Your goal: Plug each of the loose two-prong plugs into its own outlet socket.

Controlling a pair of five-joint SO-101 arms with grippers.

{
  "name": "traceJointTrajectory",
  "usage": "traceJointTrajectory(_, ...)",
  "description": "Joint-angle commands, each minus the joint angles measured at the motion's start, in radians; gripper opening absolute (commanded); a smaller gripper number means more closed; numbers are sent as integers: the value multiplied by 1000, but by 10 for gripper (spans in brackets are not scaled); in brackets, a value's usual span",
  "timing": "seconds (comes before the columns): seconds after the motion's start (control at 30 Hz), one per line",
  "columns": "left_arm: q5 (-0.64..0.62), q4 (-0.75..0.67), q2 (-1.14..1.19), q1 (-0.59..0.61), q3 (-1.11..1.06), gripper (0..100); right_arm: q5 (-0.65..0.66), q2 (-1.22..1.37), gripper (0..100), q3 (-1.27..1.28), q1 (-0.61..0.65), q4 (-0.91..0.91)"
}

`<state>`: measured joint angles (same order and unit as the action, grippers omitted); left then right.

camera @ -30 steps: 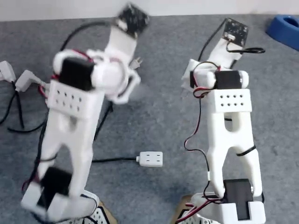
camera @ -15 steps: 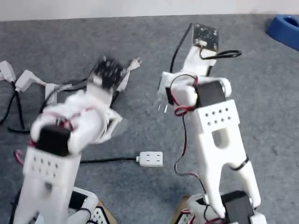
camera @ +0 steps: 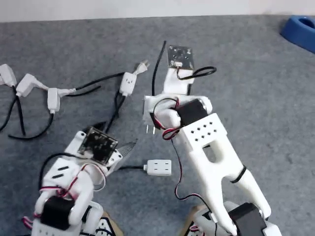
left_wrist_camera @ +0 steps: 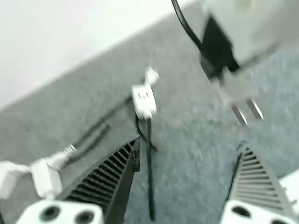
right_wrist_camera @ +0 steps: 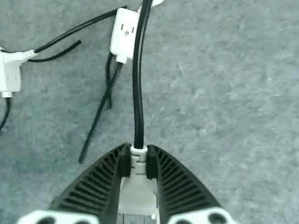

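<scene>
From above, the right arm's claw (camera: 150, 119) is pinching a white two-prong plug (camera: 148, 114) on a black cord, and its two metal prongs point down at the grey carpeted tabletop (camera: 256, 98). The plug is held up between a white block-shaped outlet socket (camera: 128, 83) farther back and a flat white three-slot outlet socket (camera: 158, 167) nearer the arm bases. The left arm's claw (camera: 115, 136) sits low towards the front, near the black lead of the three-slot socket. A small loose white plug (camera: 142, 66) lies just beyond the block socket, and off to the left are a second white block socket (camera: 52, 100) and a white angled plug (camera: 24, 86). A blue plastic tub (camera: 300, 27) sits at the far right corner. In the left wrist view that claw is spread wide, with its dark ribbed fingers (left_wrist_camera: 112, 186) well apart and nothing between them. Beyond them the held plug hangs with its prongs bare. In the right wrist view the black ribbed fingers (right_wrist_camera: 105, 186) press on both sides of the plug's white body, and the cord runs straight away from the fingertips, passing over the edge of the block socket
</scene>
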<state>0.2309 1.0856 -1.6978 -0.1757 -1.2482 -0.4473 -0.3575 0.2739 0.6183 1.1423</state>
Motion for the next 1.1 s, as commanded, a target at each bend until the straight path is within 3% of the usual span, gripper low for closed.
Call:
traceJointTrajectory(0.0,9,-57,-67,12,-87,316,-14,-36,5,-4,41,-27)
traceJointTrajectory(0.73,11,-144,-48,56,-85,316,-35,-36,5,156,139,-120)
traceJointTrajectory(1.07,11,-258,-47,58,-255,316,-32,-44,5,10,176,18)
